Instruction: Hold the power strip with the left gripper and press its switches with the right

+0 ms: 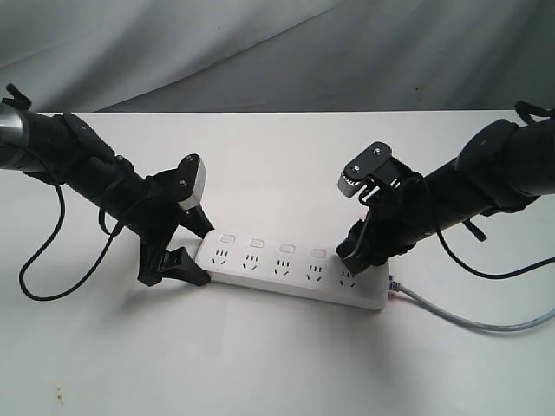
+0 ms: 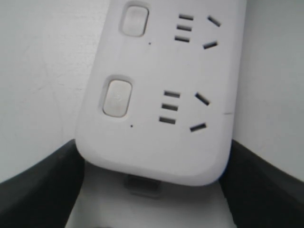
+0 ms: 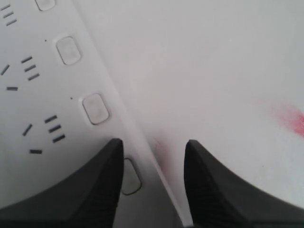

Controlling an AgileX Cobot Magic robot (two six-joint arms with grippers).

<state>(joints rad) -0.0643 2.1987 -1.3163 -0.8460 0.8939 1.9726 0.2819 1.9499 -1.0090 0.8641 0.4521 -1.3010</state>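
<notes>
The white power strip (image 1: 290, 276) lies across the middle of the table, with its grey cord (image 1: 460, 319) running off to the right. My left gripper (image 1: 196, 248) is shut on its left rounded end. In the left wrist view that end of the strip (image 2: 156, 142) sits between both black fingers (image 2: 38, 190). Three switches (image 1: 257, 243) and one more show in a row; the fifth is under my right gripper (image 1: 354, 253). That gripper (image 3: 153, 142) is open: one finger (image 3: 102, 180) rests on the strip and half covers a switch (image 3: 131, 176), while the other finger hangs over the table.
A black cable (image 1: 43, 260) loops from the left arm onto the table. A grey backdrop cloth (image 1: 277, 43) hangs behind. Faint red marks (image 3: 289, 118) stain the white tabletop (image 1: 277, 364) beside the strip's right end.
</notes>
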